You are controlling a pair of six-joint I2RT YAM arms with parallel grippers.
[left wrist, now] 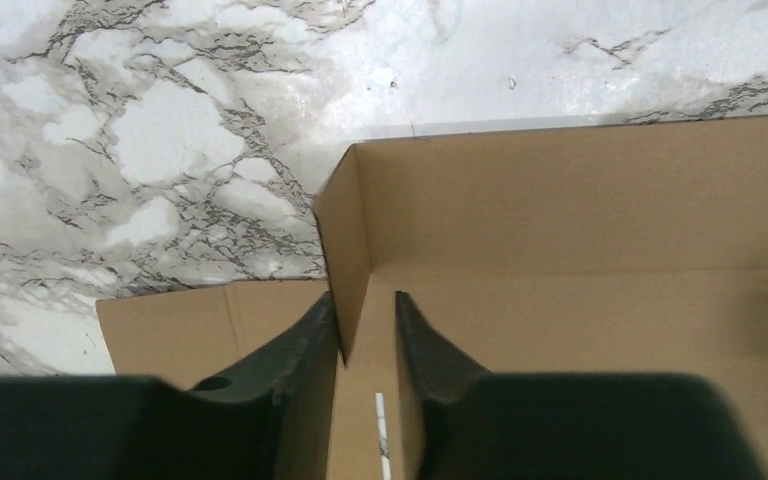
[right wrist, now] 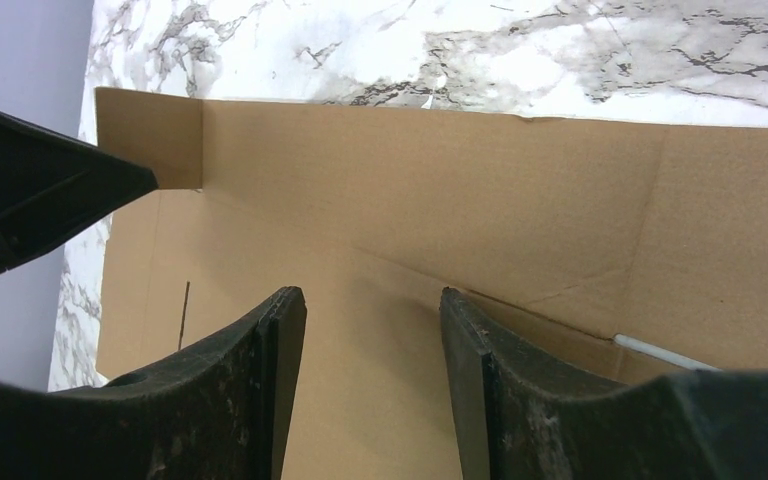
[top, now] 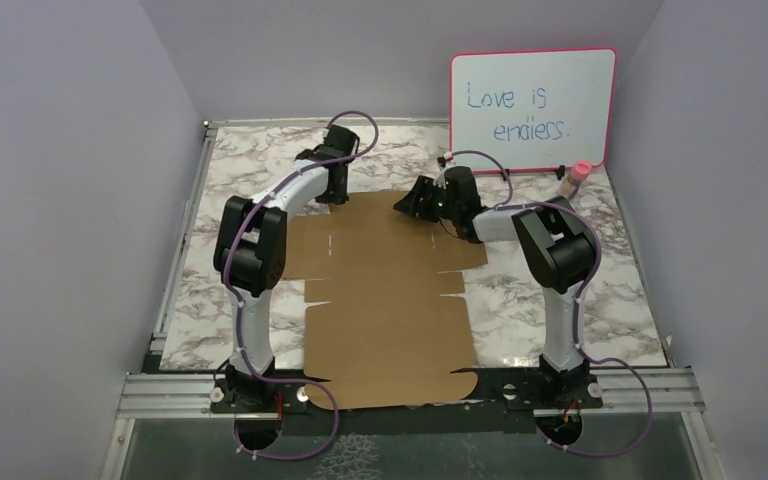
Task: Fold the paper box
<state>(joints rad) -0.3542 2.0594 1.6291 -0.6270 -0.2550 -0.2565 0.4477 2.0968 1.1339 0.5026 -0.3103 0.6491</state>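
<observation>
The paper box (top: 390,300) is a brown cardboard sheet lying mostly flat on the marble table, reaching from the middle to the near edge. At its far left corner a small side flap (left wrist: 345,240) stands upright beside the raised far panel (left wrist: 580,190). My left gripper (left wrist: 365,297) straddles that flap with the jaws slightly apart; the left finger (left wrist: 300,340) touches it and the right finger stands clear. My right gripper (right wrist: 372,292) hovers open over the cardboard (right wrist: 460,190) near the far edge, with nothing between its fingers. From above, the left gripper (top: 335,190) and the right gripper (top: 410,203) flank the far edge.
A pink-framed whiteboard (top: 532,108) leans on the back wall at the right, with a pink-capped bottle (top: 577,180) in front of it. Bare marble table (top: 600,300) lies on both sides of the sheet. Purple walls close in left, right and back.
</observation>
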